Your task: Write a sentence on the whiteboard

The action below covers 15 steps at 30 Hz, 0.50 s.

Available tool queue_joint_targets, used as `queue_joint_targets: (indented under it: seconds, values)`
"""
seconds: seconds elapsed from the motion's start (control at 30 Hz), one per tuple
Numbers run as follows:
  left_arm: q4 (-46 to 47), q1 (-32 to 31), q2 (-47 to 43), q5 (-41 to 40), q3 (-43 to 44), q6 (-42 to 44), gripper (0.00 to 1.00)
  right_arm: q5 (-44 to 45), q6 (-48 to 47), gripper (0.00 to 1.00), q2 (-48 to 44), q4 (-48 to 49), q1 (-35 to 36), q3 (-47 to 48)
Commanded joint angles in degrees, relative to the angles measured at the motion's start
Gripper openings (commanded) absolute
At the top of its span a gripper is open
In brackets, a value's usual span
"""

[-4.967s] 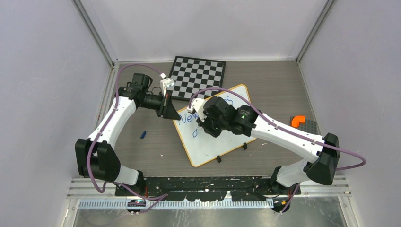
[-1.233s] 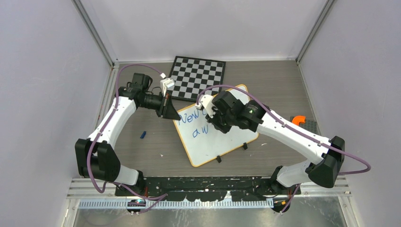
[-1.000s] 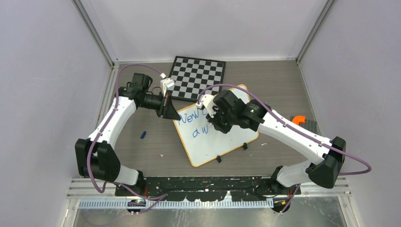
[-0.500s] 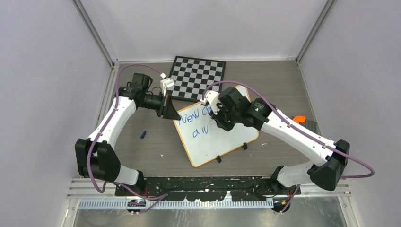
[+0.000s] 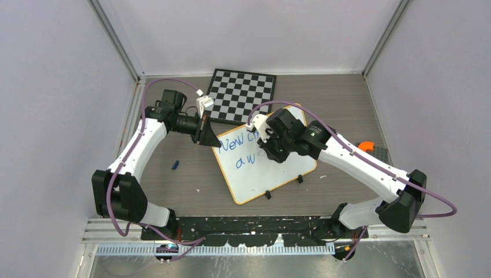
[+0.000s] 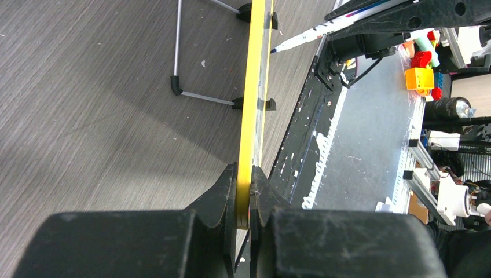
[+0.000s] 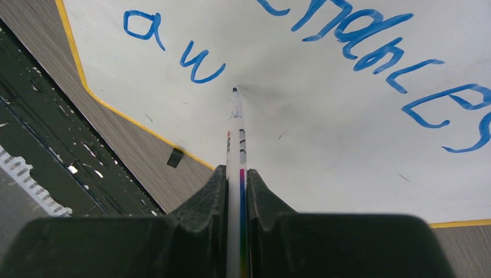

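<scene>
1. Two hands share the job. The left hand [image 6: 246, 174] is pinched tight on the orange rim of the whiteboard [image 5: 272, 174], at the board's 9 o'clock corner.
2. The right hand [image 7: 236, 174] is closed almost fully around a marker [image 7: 235, 139]. The marker's tip appears to touch the white face just past the blue letters [image 7: 200, 63] "aw".
3. The whiteboard sits askew in the middle of the desk [image 5: 347, 98], just at 6 o'clock from the chessboard [image 5: 242, 95].
4. It looks thin, stiff and light, with a slick face, so it would likely skate under pen pressure.
5. The rim is the place to grip, clear of ink that would probably smear.
</scene>
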Motion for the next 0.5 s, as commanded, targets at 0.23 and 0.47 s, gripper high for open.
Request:
queue_joint_targets:
  seconds: [0.23, 0.47]
  values:
    - [2.24, -0.39, -0.03, -4.55, -0.91, 1.37, 0.0, 5.8, 1.7, 0.0, 0.48, 4.32, 0.01, 0.12]
    - [2.25, -0.42, -0.14, -4.67, -1.04, 1.46, 0.0, 4.62, 2.42, 0.0, 0.83, 5.89, 0.05, 0.73]
